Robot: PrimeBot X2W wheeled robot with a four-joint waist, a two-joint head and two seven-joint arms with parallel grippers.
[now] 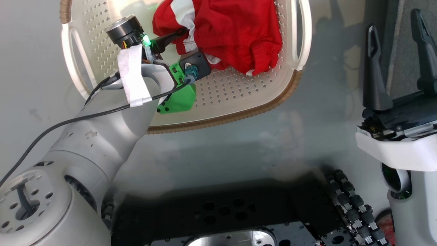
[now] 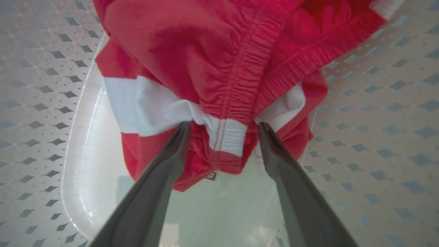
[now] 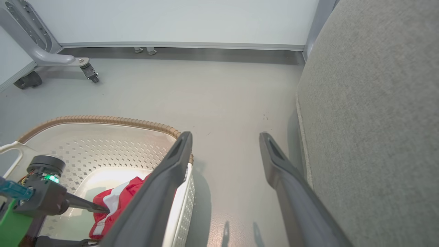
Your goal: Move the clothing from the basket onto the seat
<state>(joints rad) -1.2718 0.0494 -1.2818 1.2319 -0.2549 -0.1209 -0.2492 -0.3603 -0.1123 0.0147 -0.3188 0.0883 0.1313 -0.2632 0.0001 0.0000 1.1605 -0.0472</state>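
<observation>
The clothing (image 1: 222, 30) is lying in the basket (image 1: 239, 102), none yet reaching the seat (image 3: 370, 120); the left claw (image 2: 223, 128) is straddling it, spread wide, the right claw (image 3: 224, 137) idling released.

Wheeled grey frame (image 3: 51, 59) on glossy floor (image 3: 212, 96) beside wall (image 3: 171, 20).

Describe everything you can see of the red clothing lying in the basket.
The clothing is soft red fabric with white panels, a gathered, elastic-looking band and a small dark tag. It lies crumpled in a heap on the floor of the perforated basket, near one handled side. The left gripper has its jaws open either side of a bunched fold, tips apparently touching the fabric.
</observation>
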